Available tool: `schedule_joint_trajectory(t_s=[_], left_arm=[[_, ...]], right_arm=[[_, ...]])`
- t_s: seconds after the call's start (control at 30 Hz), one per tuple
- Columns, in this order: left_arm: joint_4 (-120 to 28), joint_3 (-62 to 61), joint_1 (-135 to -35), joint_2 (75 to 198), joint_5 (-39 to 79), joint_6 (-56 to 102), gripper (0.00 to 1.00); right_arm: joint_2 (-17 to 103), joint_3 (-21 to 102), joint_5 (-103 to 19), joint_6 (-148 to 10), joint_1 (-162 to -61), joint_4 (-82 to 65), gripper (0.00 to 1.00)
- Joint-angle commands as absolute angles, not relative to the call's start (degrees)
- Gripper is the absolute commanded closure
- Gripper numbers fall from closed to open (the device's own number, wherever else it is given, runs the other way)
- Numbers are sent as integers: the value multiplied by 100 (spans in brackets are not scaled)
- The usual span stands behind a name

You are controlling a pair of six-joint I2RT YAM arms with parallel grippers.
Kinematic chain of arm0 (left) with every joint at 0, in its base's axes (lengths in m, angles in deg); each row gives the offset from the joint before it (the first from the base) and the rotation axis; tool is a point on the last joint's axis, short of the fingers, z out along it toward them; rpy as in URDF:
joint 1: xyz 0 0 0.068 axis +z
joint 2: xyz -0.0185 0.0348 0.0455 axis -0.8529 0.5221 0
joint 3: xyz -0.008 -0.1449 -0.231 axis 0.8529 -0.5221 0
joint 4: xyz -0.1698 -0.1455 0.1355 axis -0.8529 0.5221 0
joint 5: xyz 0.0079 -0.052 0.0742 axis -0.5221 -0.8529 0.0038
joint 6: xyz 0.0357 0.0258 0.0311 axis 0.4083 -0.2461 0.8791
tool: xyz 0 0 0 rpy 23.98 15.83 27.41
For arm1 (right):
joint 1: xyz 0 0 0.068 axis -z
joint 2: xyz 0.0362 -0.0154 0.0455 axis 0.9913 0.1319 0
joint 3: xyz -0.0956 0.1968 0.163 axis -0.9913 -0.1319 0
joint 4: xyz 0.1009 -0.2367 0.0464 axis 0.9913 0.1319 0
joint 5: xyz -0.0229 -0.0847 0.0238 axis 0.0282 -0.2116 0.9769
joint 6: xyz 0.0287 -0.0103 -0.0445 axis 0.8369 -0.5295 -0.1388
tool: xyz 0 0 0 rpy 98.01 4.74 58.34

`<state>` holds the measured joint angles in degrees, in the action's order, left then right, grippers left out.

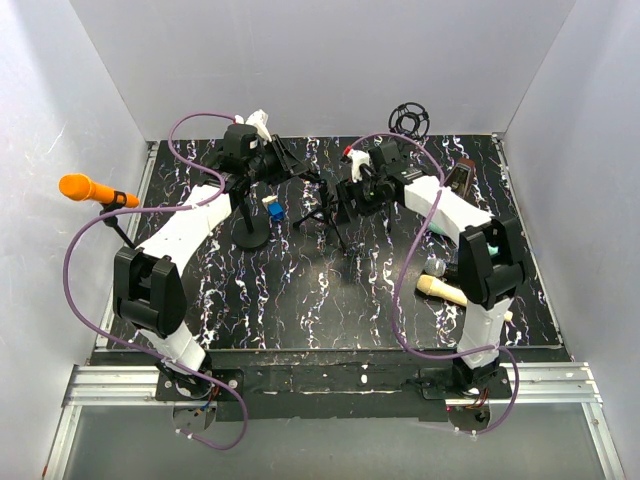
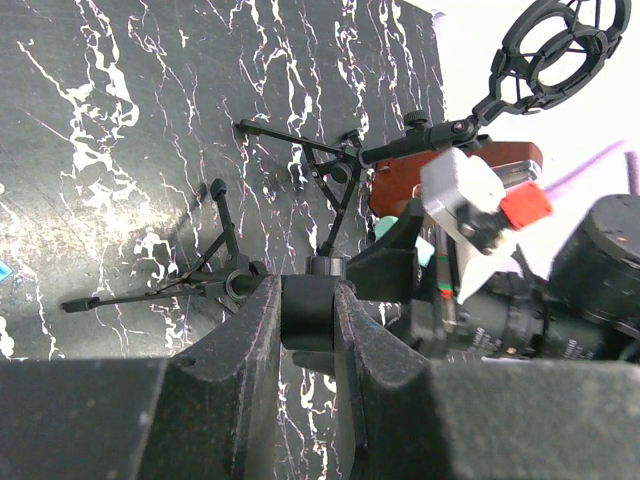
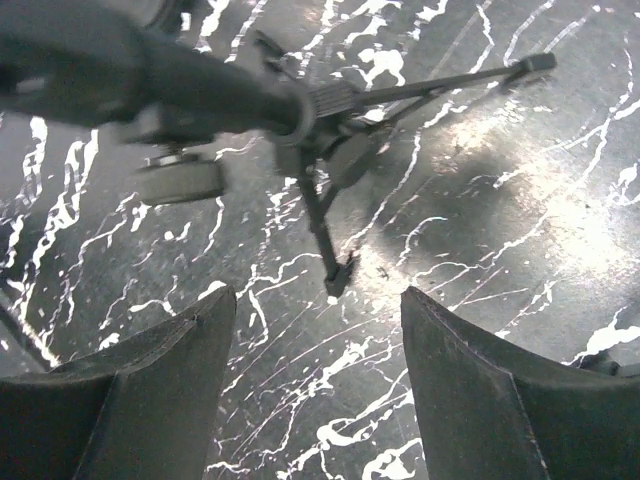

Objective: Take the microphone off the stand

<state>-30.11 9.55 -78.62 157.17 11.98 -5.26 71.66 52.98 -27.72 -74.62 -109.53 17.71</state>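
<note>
Clamping what appears to be the stand's black upper part just short of the hub of the tripod, the left jaws are clenched on it. Its long axis points toward the right arm, whose jaws hang released over the tripod legs on the bench.

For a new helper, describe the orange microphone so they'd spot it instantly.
Find the black marbled table and its left edge, beside the left arm. There a microphone sits on a thin black stand. It's bright orange; the cream microphone lies flat.
</note>
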Motion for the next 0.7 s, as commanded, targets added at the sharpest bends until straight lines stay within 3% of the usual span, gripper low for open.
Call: schedule_joint_trajectory(t_s=[0.0,0.4,0.67], left_arm=[[-2684,789,-7804,15633,1318,-440,100],[-2728,736,-7804,15589,1300,-449,100],[-2736,737,-7812,15597,1300,-414,100]], right_arm=[[6586,5231,-2071,-7975,-10984,1694,26],[7270,6400,-2570,-7200,-10984,1421,29],[7315,5778,-3063,-7754,-10984,1571,31]])
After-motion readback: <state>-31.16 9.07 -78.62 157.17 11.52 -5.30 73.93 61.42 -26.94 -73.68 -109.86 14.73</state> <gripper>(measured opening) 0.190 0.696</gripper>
